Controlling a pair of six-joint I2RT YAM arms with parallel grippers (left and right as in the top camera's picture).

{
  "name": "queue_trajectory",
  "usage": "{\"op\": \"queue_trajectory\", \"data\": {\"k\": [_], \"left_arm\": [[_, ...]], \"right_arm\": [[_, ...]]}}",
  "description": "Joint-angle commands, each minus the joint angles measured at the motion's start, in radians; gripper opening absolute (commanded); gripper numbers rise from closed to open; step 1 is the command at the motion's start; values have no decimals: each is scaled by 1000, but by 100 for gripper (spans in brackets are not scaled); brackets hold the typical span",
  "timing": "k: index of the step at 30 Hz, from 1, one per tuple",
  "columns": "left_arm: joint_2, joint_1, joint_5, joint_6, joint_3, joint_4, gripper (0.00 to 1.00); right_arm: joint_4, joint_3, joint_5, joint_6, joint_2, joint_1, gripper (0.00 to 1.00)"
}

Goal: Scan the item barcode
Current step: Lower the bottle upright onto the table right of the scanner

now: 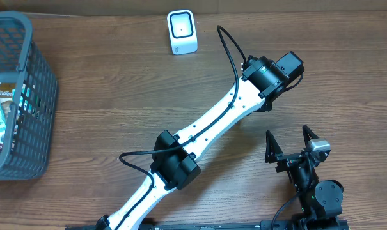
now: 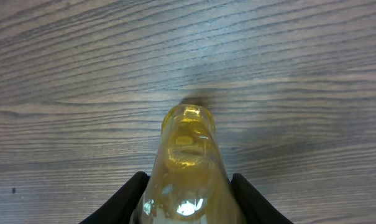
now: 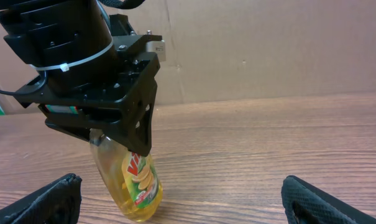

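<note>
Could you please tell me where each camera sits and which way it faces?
Overhead: fixed above the table, looking straight down on the basket and white scanner; both arms show.
Left wrist: on the left arm, looking down at the tabletop; its own black fingers flank the yellow bottle.
Right wrist: low, facing across the table toward a cardboard wall; its open fingertips fill the lower corners.
Shared: both wrist views show the bottle held by the left gripper.

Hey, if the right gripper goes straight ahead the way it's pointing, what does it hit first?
Most likely the left gripper holding the yellow bottle, which sits slightly left of the right gripper's line. Depth is unclear, so it might only graze them.
</note>
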Motion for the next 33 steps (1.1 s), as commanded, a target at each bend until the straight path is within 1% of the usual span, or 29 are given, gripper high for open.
{"op": "queue_trajectory", "data": {"k": [1, 5, 11, 16, 20, 22, 23, 24, 25, 27, 29, 30, 31, 32, 33], "left_arm": [[11, -3, -31, -56, -19, 13, 4], [11, -3, -11, -51, -56, 49, 4], [11, 4, 67, 64, -95, 128, 4], [11, 5, 66, 87, -117, 130, 5], [11, 5, 66, 87, -180, 154, 6], [11, 5, 66, 87, -204, 169, 9], [11, 5, 67, 88, -208, 171, 13], [11, 5, 68, 91, -208, 171, 24], [11, 6, 71, 98, -208, 168, 30], [10, 6, 101, 131, -201, 171, 38], [10, 9, 126, 163, -200, 177, 49], [10, 11, 128, 170, -200, 179, 56], [10, 11, 127, 171, -197, 178, 69], [9, 15, 127, 181, -193, 178, 95], [8, 18, 127, 184, -189, 176, 100]], "right_arm": [[2, -10, -5, 1, -10, 2, 100], [2, -10, -5, 1, -10, 2, 100], [2, -10, -5, 1, -10, 2, 100], [2, -10, -5, 1, -10, 2, 100], [2, -10, -5, 1, -10, 2, 100], [2, -10, -5, 1, -10, 2, 100], [2, -10, -5, 1, -10, 2, 100], [2, -10, -5, 1, -10, 2, 100], [2, -10, -5, 1, -10, 2, 100], [2, -10, -5, 1, -10, 2, 100], [2, -10, -5, 1, -10, 2, 100], [2, -10, -5, 1, -10, 2, 100], [2, -10, -5, 1, -10, 2, 100], [2, -10, -5, 1, -10, 2, 100], [2, -10, -5, 1, -10, 2, 100]]}}
